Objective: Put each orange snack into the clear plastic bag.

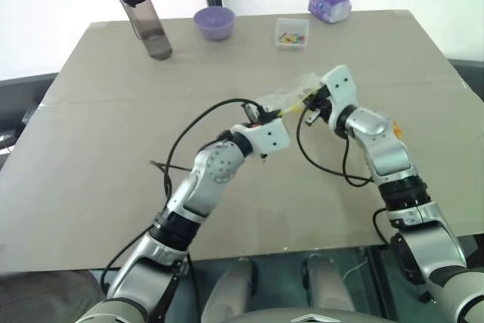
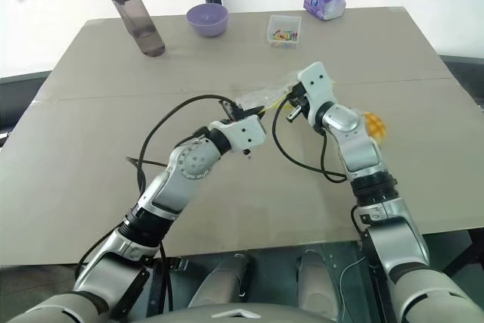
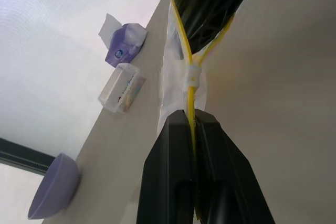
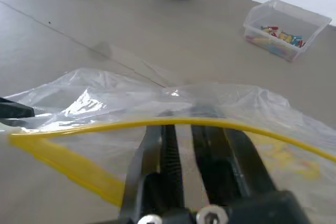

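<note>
The clear plastic bag (image 1: pixel 291 94) hangs just above the middle of the table, held up between my two grippers. My left gripper (image 3: pixel 193 119) is shut on the bag's yellow seal strip (image 3: pixel 190 95). My right gripper (image 4: pixel 185 129) meets the bag from the other side. Its fingers (image 4: pixel 164 150) stand a little apart, and the two yellow strips of the bag mouth loop around them (image 3: pixel 210 3). The orange snack (image 2: pixel 374 125) lies on the table to the right of my right forearm, which partly hides it.
Along the table's far edge stand a dark water bottle (image 1: pixel 144 17), a purple bowl (image 1: pixel 214 22), a small clear box of coloured bits (image 1: pixel 291 33) and a purple tissue pack (image 1: pixel 330 1). Black cables (image 1: pixel 178 149) loop off both wrists over the tabletop.
</note>
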Tool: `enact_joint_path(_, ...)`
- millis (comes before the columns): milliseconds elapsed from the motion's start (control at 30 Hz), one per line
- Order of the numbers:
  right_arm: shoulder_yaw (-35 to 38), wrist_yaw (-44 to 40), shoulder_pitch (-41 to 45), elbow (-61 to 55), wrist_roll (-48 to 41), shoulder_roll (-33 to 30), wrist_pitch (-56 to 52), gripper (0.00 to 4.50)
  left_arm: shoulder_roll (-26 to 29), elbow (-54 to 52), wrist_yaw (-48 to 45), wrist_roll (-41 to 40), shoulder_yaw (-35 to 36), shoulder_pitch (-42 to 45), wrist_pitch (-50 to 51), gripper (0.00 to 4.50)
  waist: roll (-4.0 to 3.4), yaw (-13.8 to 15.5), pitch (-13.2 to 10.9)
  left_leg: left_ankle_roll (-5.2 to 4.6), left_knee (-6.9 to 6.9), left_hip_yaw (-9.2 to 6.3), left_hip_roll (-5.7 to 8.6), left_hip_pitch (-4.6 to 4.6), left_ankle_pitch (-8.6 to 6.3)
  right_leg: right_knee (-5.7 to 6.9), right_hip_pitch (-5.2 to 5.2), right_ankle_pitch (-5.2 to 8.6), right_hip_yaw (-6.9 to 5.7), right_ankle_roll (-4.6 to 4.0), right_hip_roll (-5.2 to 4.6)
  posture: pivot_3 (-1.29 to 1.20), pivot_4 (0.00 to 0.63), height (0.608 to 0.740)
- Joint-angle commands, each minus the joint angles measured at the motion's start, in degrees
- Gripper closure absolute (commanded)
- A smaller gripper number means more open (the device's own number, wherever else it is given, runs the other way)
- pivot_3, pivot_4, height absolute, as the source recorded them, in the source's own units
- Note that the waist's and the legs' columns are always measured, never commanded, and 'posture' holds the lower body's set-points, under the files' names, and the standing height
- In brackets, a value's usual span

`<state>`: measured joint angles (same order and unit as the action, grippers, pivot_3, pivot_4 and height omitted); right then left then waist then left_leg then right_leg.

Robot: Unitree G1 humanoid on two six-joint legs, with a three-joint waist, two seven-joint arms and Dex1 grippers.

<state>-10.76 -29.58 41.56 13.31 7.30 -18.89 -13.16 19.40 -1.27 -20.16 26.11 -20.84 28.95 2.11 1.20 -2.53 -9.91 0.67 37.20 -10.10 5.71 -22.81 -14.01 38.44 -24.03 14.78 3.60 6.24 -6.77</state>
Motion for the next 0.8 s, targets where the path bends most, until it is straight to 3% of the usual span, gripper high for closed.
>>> enact_joint_path(33, -3.08, 1.06, 0.84, 0.21, 4.22, -1.28, 7.70, 2.02, -0.12, -2.31, -0.33, -0.16, 0.46, -0.06, -1.00, 4.50, 0.00, -0.04, 0.00, 0.00, 0.00, 0.00, 0.00, 0.00, 0.00, 0.00, 0.00, 0.00, 0.00, 0.00, 0.00, 0.00, 0.150, 0.740)
enact_joint_path(100, -4.61, 1.96, 0.86, 1.13, 6.41, -1.70, 11.18, 1.11, -0.24, -2.16, -0.30, -0.08, 0.57, 0.02, -0.90, 4.50, 0.00, -0.08, 0.00, 0.00, 0.00, 0.01, 0.00, 0.01, 0.00, 0.00, 0.00, 0.00, 0.00, 0.00, 0.01, 0.00, 0.150, 0.740)
enact_joint_path(200, -6.39, 3.49, 1.20, 3.25, 9.98, -2.50, 15.38, 0.12, -0.40, -2.18, -0.19, 0.03, 0.75, 0.15, -0.65, 4.50, 0.00, -0.01, 0.00, 0.00, 0.00, 0.01, 0.00, 0.01, 0.00, 0.00, 0.00, 0.00, 0.00, 0.00, 0.01, 0.00, 0.150, 0.740)
enact_joint_path(433, -7.45, 1.96, 0.68, 4.03, 11.86, -4.50, 20.35, 0.12, -0.54, -2.00, 1.06, 1.56, 1.64, 0.10, 2.17, 4.50, 0.00, -0.08, 0.00, 0.00, 0.01, 0.01, 0.01, 0.01, 0.00, 0.00, 0.01, 0.00, 0.00, 0.00, 0.01, 0.00, 0.150, 0.740)
enact_joint_path(633, -3.13, -4.44, -4.05, -4.87, 4.52, -6.87, 17.33, 0.12, -0.72, -1.92, 2.84, 2.92, 3.12, 0.32, 6.17, 4.50, 0.01, 0.10, 0.00, 0.00, 0.01, 0.00, 0.00, 0.00, 0.00, -0.01, 0.01, 0.00, 0.01, 0.00, 0.02, 0.00, 0.150, 0.740)
enact_joint_path(800, 5.72, -6.30, -9.97, -12.47, -5.38, -8.16, 7.40, 0.12, -0.60, -1.68, 2.90, 2.72, 3.82, 0.61, 6.66, 4.50, 0.01, 0.36, 0.00, 0.00, 0.03, -0.05, 0.00, 0.00, 0.00, -0.01, 0.04, 0.00, -0.02, 0.00, 0.01, 0.00, 0.150, 0.740)
